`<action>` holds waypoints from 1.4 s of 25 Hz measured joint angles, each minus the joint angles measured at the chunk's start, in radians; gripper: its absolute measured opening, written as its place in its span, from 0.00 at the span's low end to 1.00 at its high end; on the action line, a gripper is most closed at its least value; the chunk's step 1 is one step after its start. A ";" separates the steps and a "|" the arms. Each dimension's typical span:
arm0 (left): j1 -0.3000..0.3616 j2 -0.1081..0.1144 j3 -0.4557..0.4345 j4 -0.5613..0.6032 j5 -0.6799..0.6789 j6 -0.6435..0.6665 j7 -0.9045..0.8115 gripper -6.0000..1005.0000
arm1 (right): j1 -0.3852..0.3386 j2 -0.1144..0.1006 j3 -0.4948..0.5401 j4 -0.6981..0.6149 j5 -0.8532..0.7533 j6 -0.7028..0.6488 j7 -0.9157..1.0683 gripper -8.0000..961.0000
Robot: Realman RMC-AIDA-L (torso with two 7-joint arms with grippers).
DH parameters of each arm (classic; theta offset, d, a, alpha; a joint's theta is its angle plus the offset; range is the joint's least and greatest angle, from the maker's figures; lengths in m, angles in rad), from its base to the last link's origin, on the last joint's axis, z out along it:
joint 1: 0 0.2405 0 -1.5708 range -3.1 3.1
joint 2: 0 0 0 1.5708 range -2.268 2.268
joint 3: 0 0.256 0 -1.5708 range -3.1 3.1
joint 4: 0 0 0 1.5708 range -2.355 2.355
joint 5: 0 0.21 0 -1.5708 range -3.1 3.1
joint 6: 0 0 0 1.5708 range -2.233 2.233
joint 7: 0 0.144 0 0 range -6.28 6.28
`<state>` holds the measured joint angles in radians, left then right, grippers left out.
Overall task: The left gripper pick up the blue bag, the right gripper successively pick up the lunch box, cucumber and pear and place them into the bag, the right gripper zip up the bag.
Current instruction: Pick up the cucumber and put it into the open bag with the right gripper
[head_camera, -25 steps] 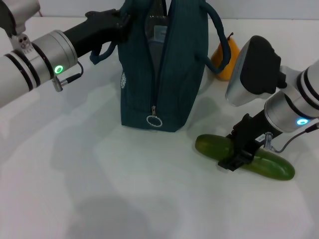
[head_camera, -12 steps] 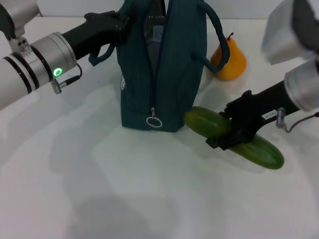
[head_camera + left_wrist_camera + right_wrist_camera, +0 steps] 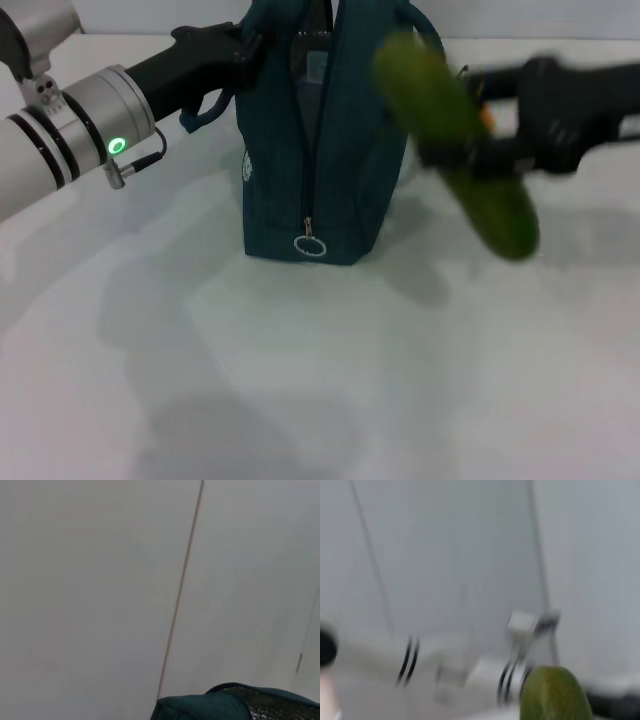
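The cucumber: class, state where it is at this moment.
In the head view the cucumber is off the table, tilted, clamped in the right gripper on the robot's right, just beside the blue bag.

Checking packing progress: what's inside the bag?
Through the bag's open zip only a pale, clear surface shows, maybe the lunch box; deeper contents are covered by fabric. The cucumber is outside, lifted in the right end effector.

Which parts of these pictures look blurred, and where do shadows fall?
Head view: the cucumber and right claw are motion-smeared; the blue bag and left claw are sharp, soft shadows on the table. Right wrist view: background blurred, the cucumber fairly sharp. Left wrist view: evenly lit.
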<state>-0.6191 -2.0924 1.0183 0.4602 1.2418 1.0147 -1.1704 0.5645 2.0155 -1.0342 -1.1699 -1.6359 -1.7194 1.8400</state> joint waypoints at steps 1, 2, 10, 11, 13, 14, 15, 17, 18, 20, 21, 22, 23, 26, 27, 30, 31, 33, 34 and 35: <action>0.000 0.000 0.000 0.000 0.000 0.010 0.000 0.05 | 0.000 -0.001 0.032 0.040 0.047 0.010 -0.037 0.66; 0.001 0.000 0.000 0.000 0.000 0.016 0.000 0.05 | 0.004 -0.003 0.057 0.076 0.079 0.018 -0.061 0.66; 0.004 0.000 0.002 0.000 0.007 0.102 -0.001 0.05 | 0.092 -0.008 0.268 0.312 0.151 0.092 -0.140 0.66; 0.007 0.000 0.002 0.000 0.007 0.109 -0.001 0.05 | 0.109 -0.014 0.283 0.354 0.168 0.112 -0.144 0.66; 0.016 0.000 0.002 0.000 0.008 0.124 0.000 0.05 | 0.149 -0.033 0.295 0.436 0.194 0.142 -0.148 0.66; 0.019 0.000 0.002 0.000 0.008 0.129 0.001 0.05 | 0.169 -0.045 0.296 0.474 0.202 0.147 -0.152 0.66; 0.021 0.000 0.002 0.000 0.008 0.133 0.002 0.05 | 0.198 -0.059 0.297 0.520 0.208 0.151 -0.158 0.66; 0.024 0.000 0.003 -0.001 0.008 0.140 0.007 0.05 | 0.234 -0.071 0.298 0.566 0.215 0.155 -0.169 0.66; 0.025 0.000 0.003 -0.001 0.008 0.145 0.009 0.05 | 0.260 -0.073 0.297 0.581 0.220 0.172 -0.179 0.66; 0.026 0.000 0.004 -0.005 0.006 0.164 0.010 0.05 | 0.280 -0.069 0.295 0.581 0.223 0.197 -0.185 0.66; 0.027 0.000 0.004 -0.007 0.006 0.181 0.010 0.05 | 0.294 -0.067 0.293 0.581 0.223 0.214 -0.186 0.66; 0.027 0.000 0.004 -0.007 0.006 0.191 0.010 0.05 | 0.307 -0.065 0.289 0.582 0.223 0.231 -0.186 0.66; 0.027 0.000 0.005 -0.008 0.005 0.211 0.009 0.05 | 0.315 -0.064 0.287 0.584 0.223 0.240 -0.186 0.66; 0.028 0.000 0.005 -0.008 0.008 0.309 -0.010 0.05 | 0.336 -0.046 0.269 0.589 0.216 0.285 -0.201 0.66; 0.028 0.001 0.005 -0.007 0.009 0.330 -0.018 0.05 | 0.336 -0.039 0.260 0.589 0.215 0.298 -0.210 0.66; 0.036 0.004 0.006 0.002 0.012 0.372 -0.042 0.05 | 0.326 -0.022 0.231 0.585 0.214 0.316 -0.230 0.66; 0.039 0.006 0.006 0.005 0.012 0.373 -0.053 0.05 | 0.321 -0.017 0.219 0.583 0.214 0.316 -0.235 0.66; 0.045 0.012 0.007 0.009 0.015 0.374 -0.081 0.05 | 0.314 -0.014 0.197 0.581 0.214 0.314 -0.237 0.66; 0.048 0.015 0.008 0.013 0.018 0.377 -0.099 0.05 | 0.314 -0.014 0.197 0.581 0.214 0.314 -0.237 0.66; 0.055 0.018 0.008 0.022 0.022 0.381 -0.118 0.05 | 0.304 -0.013 0.170 0.579 0.214 0.314 -0.239 0.66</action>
<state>-0.5642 -2.0745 1.0261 0.4819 1.2642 1.3958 -1.2888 0.8686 2.0026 -0.8643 -0.5914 -1.4222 -1.4058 1.6005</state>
